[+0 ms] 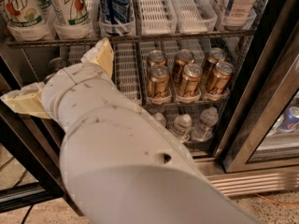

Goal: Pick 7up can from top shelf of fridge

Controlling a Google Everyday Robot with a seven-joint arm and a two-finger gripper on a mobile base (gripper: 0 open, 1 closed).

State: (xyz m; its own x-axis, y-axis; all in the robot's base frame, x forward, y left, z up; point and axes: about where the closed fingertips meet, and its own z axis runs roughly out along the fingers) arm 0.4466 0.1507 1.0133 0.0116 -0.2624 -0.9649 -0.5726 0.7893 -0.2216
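In the camera view, the gripper (56, 73) sits at the left of the fridge (261, 83), in front of the rack below the top shelf (187, 35). Its fingers (100, 57) are spread wide and appear to hold nothing. The 7up can (70, 8) stands at the left of that shelf, above the gripper and beside a blue Pepsi can (114, 6).
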